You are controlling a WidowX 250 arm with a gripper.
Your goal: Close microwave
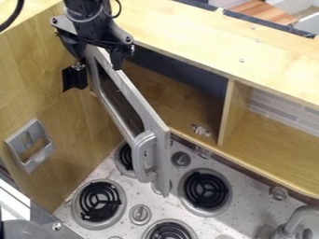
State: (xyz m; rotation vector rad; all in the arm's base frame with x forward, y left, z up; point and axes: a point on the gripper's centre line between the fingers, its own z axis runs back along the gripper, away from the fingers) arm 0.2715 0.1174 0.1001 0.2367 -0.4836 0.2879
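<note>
The gripper [96, 70] hangs at the upper left, its two fingers spread wide. One finger is on the outer side of the microwave door [135, 97] and the other is over its inner side, near the door's upper left end. Whether either touches the door, I cannot tell. The grey door stands swung out from the microwave [181, 71], slanting down toward the stove, with its rounded handle [144, 156] at the lower end. Part of the door's upper end is hidden behind the gripper.
Below the door lies a speckled stove top [138, 191] with several black burners and knobs. A wooden side wall [46, 88] with a grey holder [30, 144] stands left. Shelf divider [232, 112] and faucet [302, 217] are on the right.
</note>
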